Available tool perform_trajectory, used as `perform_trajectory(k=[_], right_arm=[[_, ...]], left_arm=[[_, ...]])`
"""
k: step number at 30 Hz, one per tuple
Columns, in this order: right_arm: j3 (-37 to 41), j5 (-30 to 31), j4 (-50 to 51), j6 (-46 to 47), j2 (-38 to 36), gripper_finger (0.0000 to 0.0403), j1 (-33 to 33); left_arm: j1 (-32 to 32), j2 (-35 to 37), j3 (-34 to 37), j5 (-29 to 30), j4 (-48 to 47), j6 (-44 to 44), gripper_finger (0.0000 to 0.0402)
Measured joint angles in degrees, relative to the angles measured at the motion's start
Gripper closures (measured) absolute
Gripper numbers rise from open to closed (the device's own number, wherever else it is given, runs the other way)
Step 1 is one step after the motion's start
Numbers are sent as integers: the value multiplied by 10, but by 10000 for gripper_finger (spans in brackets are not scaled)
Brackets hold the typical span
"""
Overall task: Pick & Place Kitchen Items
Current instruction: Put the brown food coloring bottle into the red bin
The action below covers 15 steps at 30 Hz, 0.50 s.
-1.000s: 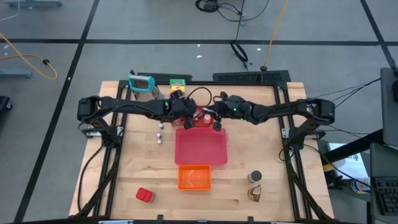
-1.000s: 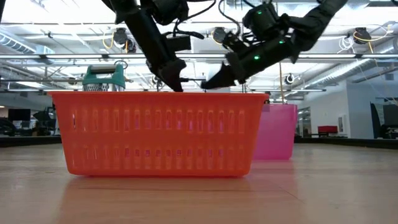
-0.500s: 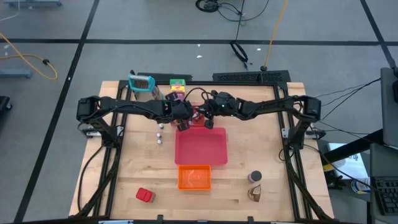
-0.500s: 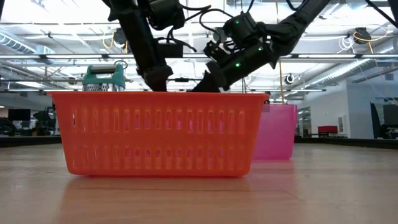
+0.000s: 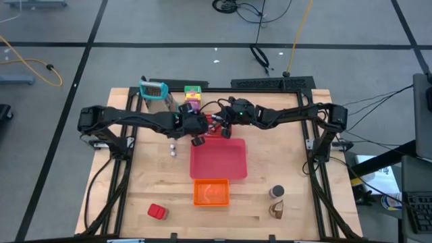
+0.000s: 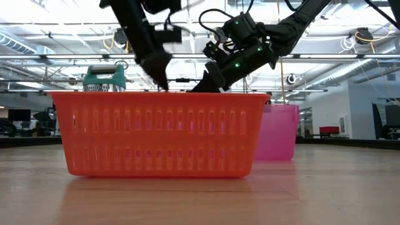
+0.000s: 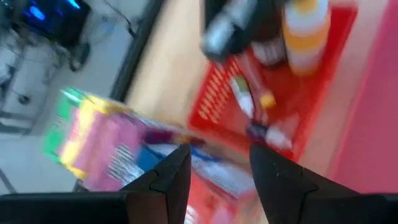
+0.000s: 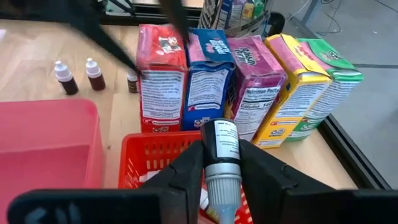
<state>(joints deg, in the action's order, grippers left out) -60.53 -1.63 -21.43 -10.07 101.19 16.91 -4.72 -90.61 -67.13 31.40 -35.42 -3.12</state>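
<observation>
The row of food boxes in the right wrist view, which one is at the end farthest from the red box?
The green cardboard box. It closes the row, past the blue, purple and yellow boxes, while the red box stands at the opposite end.

Upright food boxes (image 8: 242, 87) in a row (red, blue, purple, yellow, green), white-capped dark bottle (image 8: 220, 152) between fingers

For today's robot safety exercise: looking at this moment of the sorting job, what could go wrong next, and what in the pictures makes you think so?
1. The right gripper holds a small dark bottle over the red basket; the grip looks narrow, so it might slip or drop askew.
2. The left gripper and right gripper work close together by the basket, so the arms could bump.
3. The row of food boxes stands upright right behind the basket; a swing could topple them.
</observation>
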Motion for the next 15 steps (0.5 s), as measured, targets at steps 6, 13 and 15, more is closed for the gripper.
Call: perform_trajectory(k=[6,13,15], right_arm=[[0,0,3,1,0,313,0],[0,0,4,3,0,307,0],[0,0,4,1,0,301,0]], left_arm=[[7,29,0,21,-24,-24,236],[24,60,0,38,-78,-62,236],[30,67,0,49,-92,-76,236]])
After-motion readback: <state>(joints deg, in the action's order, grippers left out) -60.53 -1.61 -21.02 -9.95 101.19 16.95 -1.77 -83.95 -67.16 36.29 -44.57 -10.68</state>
